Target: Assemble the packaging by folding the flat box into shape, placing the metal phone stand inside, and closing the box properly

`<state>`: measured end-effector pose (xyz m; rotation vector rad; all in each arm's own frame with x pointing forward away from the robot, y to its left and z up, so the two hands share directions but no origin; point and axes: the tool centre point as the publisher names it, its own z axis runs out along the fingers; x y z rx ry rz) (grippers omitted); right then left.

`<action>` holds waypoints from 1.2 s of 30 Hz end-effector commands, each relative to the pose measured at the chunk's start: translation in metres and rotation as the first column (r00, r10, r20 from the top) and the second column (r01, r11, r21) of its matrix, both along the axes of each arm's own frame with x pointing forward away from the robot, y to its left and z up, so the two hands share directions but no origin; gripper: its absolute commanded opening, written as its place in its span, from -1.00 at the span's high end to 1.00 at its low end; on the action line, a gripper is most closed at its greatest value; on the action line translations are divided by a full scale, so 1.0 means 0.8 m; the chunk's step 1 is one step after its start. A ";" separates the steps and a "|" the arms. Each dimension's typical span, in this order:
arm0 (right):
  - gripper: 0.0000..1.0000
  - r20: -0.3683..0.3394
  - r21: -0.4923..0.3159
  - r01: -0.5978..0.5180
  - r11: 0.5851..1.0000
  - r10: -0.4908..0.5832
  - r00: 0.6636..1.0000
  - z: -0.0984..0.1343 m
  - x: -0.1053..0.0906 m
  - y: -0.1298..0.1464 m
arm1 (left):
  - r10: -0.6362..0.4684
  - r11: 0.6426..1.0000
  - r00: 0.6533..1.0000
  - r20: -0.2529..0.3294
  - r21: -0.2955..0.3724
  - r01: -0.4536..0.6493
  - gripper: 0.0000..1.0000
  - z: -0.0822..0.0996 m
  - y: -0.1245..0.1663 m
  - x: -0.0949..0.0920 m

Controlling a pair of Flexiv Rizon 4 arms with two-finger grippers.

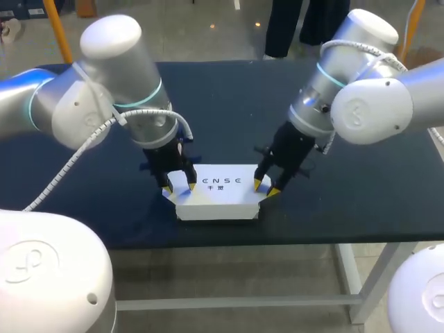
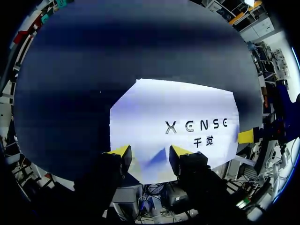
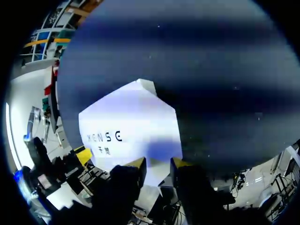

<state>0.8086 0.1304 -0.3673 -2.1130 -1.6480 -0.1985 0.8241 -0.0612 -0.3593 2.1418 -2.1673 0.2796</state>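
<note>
Near table's (image 1: 361,201) 6 o'clock edge: box (image 1: 218,198) likely light, crushable; hold ends; left gripper (image 1: 179,187), right gripper (image 1: 265,187) narrowly parted, clasping nothing

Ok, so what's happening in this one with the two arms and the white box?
Both arms are at the white box on the dark table. The left gripper is at its left end, the right gripper at its right end, each with fingers apart. The box looks folded into shape with its top shut; no phone stand shows.
</note>
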 end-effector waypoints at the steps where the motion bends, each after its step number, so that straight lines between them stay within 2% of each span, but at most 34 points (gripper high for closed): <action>1: 0.24 0.014 0.007 0.007 1.000 -0.007 1.000 -0.004 -0.005 -0.005 | 0.000 1.000 1.000 0.017 -0.006 0.000 -0.17 -0.002 0.002 -0.005; 14: 0.24 -0.001 0.040 0.014 0.999 -0.014 1.000 -0.015 -0.002 -0.005 | 0.006 0.999 0.998 0.070 -0.041 -0.003 -0.07 -0.009 0.003 -0.006; 20: 0.24 -0.001 0.057 0.016 0.998 -0.016 1.000 -0.016 0.000 -0.005 | 0.020 0.998 0.997 0.078 -0.057 -0.016 -0.12 -0.012 0.008 -0.005; 28: 0.25 0.001 0.067 0.020 0.998 -0.020 1.000 -0.018 0.001 -0.004 | 0.031 0.996 0.997 0.076 -0.082 -0.024 -0.16 -0.020 0.014 -0.001; 36: 0.25 0.009 0.086 0.026 0.996 -0.027 1.000 -0.021 0.002 -0.002 | -0.005 0.988 0.999 0.045 -0.152 0.012 -0.14 -0.027 0.015 -0.001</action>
